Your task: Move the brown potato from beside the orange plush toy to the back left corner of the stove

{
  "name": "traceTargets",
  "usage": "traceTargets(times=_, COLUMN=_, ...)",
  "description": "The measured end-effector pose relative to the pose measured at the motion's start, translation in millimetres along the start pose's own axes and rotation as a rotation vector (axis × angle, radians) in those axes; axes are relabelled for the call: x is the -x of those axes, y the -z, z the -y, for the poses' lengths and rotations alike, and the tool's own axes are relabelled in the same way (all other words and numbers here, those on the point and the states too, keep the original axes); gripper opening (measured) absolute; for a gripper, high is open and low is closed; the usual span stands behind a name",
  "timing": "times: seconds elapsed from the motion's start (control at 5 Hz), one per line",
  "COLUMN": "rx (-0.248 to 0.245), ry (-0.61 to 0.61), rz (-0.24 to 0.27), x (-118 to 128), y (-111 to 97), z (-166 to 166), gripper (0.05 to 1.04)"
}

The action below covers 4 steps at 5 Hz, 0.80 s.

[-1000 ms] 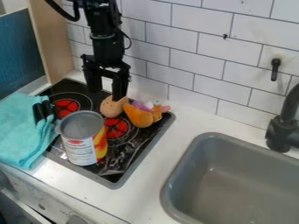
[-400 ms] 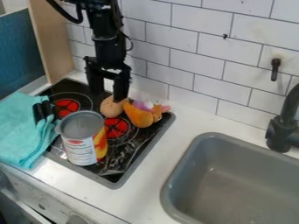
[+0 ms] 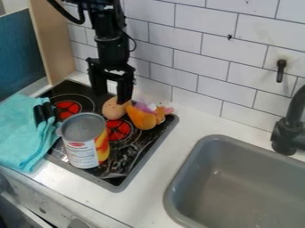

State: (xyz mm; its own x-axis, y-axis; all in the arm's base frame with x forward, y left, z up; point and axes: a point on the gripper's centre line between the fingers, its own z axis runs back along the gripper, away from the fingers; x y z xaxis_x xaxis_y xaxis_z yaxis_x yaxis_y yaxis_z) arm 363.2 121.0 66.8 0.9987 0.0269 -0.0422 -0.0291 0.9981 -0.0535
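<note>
The tool [image 3: 111, 97] has barely moved. Its fingers are spread, empty, just by the tan ball [image 3: 113, 109] on the stove's [image 3: 132, 153] far part. Gripping it well likely means centring first, clear of the orange toy [image 3: 141, 118].

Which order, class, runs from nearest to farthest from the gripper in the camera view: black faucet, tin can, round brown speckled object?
1. Round brown speckled object: just below the gripper, on the cooktop.
2. Tin can: upright, toward the cooktop's front.
3. Black faucet: at the picture's right edge, beside the sink.
</note>
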Motion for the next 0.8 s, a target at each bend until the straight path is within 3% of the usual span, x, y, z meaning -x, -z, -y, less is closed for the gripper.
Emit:
traceTargets(times=0.2, rx=0.010, ry=0.009, rz=0.008, x=-1.5, y=0.6, z=1.4, gripper=0.984)
traceTargets(times=0.4, rx=0.019, ry=0.013, rz=-0.019, x=1.7, y=12.4, z=1.4, gripper=0.907)
traceTargets(times=0.6, rx=0.018, ry=0.014, rz=-0.018, x=1.5, y=15.7, z=1.1, gripper=0.654)
traceTargets(times=0.8, rx=0.014, ry=0.017, rz=-0.020, x=2.4, y=18.2, z=1.2, gripper=0.594)
